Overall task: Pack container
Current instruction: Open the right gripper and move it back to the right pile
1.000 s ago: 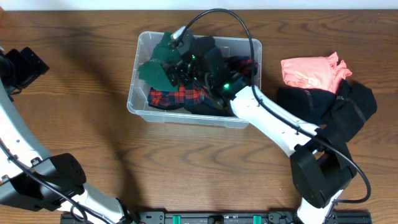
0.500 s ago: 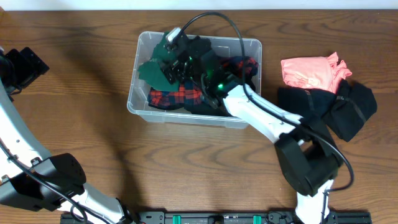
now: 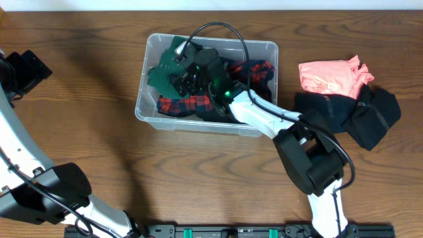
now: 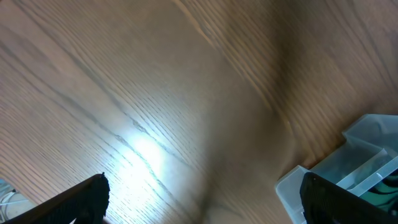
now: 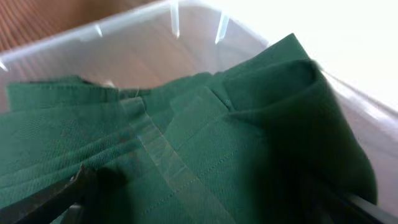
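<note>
Our right gripper (image 5: pixel 205 202) hangs with jaws spread wide just above the green cloth (image 5: pixel 186 143), gripping nothing we can see. Around it, the container (image 3: pixel 153 49) sits mid-table: a clear plastic bin with rounded corners and a thick rim, part-filled. We judge it light, stiff and slippery, best gripped at the rim.

- The clear container (image 3: pixel 141 109) sits on the wooden table (image 3: pixel 86 132), holding a green cloth (image 3: pixel 160 74) and red plaid fabric (image 3: pixel 188 104).
- The right gripper (image 3: pixel 184 66) hangs low over the green cloth, perhaps touching it.
- A pink garment (image 3: pixel 329 76) and a black garment (image 3: pixel 360 112) lie touching each other, to the container's right.
</note>
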Robot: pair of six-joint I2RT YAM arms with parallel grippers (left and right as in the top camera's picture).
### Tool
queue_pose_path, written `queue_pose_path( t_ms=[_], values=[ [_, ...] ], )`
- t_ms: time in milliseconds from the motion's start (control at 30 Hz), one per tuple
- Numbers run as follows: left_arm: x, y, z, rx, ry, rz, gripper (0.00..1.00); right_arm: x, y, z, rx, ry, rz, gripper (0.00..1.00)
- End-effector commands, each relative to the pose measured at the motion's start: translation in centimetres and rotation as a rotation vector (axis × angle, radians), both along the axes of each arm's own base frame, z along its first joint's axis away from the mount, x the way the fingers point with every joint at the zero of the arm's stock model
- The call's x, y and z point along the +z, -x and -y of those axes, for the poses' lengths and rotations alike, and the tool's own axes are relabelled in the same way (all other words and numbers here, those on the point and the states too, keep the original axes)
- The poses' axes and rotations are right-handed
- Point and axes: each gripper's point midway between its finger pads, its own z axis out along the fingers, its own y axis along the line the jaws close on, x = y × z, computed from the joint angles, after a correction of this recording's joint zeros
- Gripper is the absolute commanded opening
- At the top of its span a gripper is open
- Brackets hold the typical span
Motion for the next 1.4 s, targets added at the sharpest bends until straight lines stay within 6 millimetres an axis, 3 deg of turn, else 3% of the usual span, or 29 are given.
queue_pose_path(
  t_ms=[0, 200, 300, 433, 533, 733, 867, 1033, 1133, 1200, 1367],
  values=[
    [-0.2, 0.1, -0.1, 0.012, 0.006, -0.007, 0.98, -3.6, 0.4, 0.1, -0.001, 0.027, -0.074, 0.99],
    [-0.2, 0.1, -0.1, 0.012, 0.006, -0.007, 0.98, -3.2, 0.2, -0.1, -0.007, 0.016, -0.077, 0.99],
    [-0.2, 0.1, -0.1, 0.012, 0.006, -0.007, 0.98, -1.3, -0.1, -0.3, -0.012, -0.002, -0.066, 0.99],
    [-0.2, 0.1, -0.1, 0.012, 0.006, -0.007, 0.98, 4.9, -0.9, -0.5, -0.024, -0.039, -0.006, 0.99],
    [-0.2, 0.1, -0.1, 0.012, 0.006, -0.007, 0.98, 10.3, -1.5, 0.5, -0.047, -0.053, 0.039, 0.99],
    [-0.2, 0.1, -0.1, 0.012, 0.006, -0.007, 0.98, 19.5, -1.0, 5.2, -0.106, -0.072, 0.055, 0.99],
    [-0.2, 0.1, -0.1, 0.012, 0.006, -0.007, 0.98, 23.5, 0.9, 10.2, -0.158, -0.049, 0.051, 0.99],
    [-0.2, 0.1, -0.1, 0.012, 0.006, -0.007, 0.98, 24.5, 2.3, 20.0, -0.358, -0.035, -0.079, 0.99],
    [-0.2, 0.1, -0.1, 0.012, 0.006, -0.007, 0.98, 22.8, 2.6, 27.3, -0.595, -0.069, -0.230, 0.99],
    [-0.2, 0.1, -0.1, 0.012, 0.006, -0.007, 0.98, 20.6, 3.4, 33.4, -0.819, -0.084, -0.355, 0.99],
    [-0.2, 0.1, -0.1, 0.012, 0.006, -0.007, 0.98, 15.4, 6.4, 43.1, -1.160, -0.147, -0.586, 0.99]
  ],
)
